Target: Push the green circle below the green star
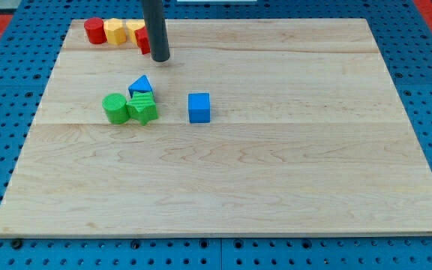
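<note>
A wooden worktop (276,172) seen from above. My tip (160,58), a dark rod with no pincer to open or close, rests near the view's top, touching nothing green. The green circle (115,108) sits left of centre, touching the green star (142,109) on its right. The approach step seems in hand. Next, the tip likely must travel down-left and nudge the circle beneath the star.
</note>
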You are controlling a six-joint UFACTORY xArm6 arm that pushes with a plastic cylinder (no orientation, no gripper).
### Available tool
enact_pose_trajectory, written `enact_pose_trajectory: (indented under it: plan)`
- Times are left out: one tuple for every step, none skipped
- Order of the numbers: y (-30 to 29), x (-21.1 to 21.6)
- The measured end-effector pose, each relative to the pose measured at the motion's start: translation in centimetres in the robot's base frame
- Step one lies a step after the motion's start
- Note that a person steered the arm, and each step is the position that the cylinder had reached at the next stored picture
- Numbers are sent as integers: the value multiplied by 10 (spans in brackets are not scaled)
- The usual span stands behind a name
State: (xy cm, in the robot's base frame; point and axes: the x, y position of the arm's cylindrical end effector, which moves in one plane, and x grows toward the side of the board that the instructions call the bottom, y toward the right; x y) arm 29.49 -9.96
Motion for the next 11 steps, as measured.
enact_pose_trajectory:
  plan:
    - [-2, 0]
    - [-2, 0]
    - [-2, 0]
    - [-3, 2]
    - [-40, 40]
    - [-73, 72]
    - [-34, 90]
    - [-112, 110]
    - [-122, 119]
    - [-71, 138]
    - [-40, 146]
